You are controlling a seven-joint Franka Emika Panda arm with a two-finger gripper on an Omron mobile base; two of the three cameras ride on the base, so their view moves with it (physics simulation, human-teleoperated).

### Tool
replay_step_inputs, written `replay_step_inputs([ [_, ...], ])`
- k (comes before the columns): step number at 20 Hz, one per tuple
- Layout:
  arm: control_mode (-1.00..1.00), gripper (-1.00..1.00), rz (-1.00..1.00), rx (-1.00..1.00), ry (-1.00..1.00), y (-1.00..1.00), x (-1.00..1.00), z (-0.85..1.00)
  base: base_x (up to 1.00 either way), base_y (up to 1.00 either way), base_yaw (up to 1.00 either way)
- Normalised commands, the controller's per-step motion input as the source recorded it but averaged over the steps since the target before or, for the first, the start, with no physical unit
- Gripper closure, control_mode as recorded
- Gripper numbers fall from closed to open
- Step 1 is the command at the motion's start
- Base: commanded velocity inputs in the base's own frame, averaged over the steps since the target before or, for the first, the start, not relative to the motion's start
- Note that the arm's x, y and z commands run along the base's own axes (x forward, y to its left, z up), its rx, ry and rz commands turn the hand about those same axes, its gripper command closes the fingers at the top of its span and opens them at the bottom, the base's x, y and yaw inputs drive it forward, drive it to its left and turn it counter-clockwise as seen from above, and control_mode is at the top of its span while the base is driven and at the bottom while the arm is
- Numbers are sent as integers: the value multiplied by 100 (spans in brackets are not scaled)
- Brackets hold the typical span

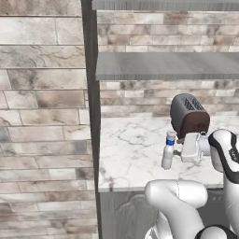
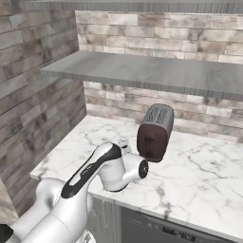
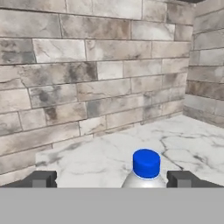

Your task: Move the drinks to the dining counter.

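On the white grey-veined marble bench (image 1: 135,144) backed by brick, beside the dark red-brown toaster (image 1: 189,114), the clear water bottle with blue cap (image 3: 145,169) stands ungrasped between wide-open jaws of the white arm's gripper (image 3: 111,178), so carrying appears not yet begun.

Even, diffuse, moderately bright lighting is seen throughout, with no single source betrayed. No clear shadow is cast beneath the grey shelf (image 2: 156,73) onto the brick wall (image 1: 42,93). The dark toaster (image 1: 189,114) carries a faint sheen at 12 o'clock on its top; no harsh glare is found. Textures are rendered slightly soft and pixelated, most noticeably on the marble worktop (image 3: 183,140). Edges are kept straight, without lens distortion.
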Motion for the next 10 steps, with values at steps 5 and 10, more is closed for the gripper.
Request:
replay_step_inputs([
  [5, -100, -100, -1, 10, 10, -20, 19, 0, 0, 0, 0],
  [10, -100, -100, 0, 2, 1, -5, 24, -4, 0, 0, 0],
])
